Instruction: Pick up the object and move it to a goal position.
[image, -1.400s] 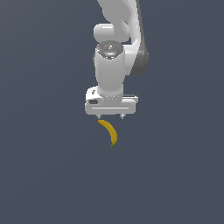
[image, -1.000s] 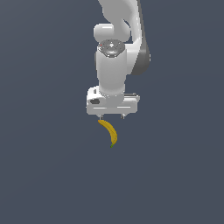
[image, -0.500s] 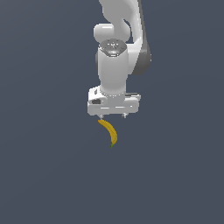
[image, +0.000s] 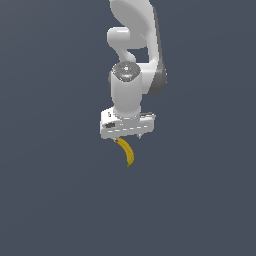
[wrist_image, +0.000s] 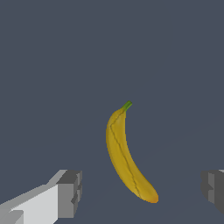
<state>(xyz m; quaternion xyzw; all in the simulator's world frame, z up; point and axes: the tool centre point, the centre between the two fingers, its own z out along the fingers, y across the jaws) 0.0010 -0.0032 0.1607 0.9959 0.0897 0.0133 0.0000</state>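
Banana (wrist_image: 125, 156) is small, curved, yellow, with a short green stem tip at one end and a slightly orange blunt tip at the other. A thin dark seam runs along its length. Skin otherwise clean, no obvious spots.

Location: lying on the flat dark grey floor (image: 60, 200), directly below the white arm's gripper (image: 126, 136). In the exterior view the banana (image: 126, 152) pokes out from under the gripper body, its upper end hidden behind it and its green tip pointing down and slightly toward the exterior view's left.

Jaws: spread wide. Wrist view shows the two grey fingertips (wrist_image: 69, 193) far apart with the banana in the gap, touching neither. Banana is much narrower than the opening. It lies at a slant across the gap, its orange end nearer the fingertips and its stem end farther off.

Gripper faces straight down. Cannot tell from either view how high the fingertips sit above the floor.
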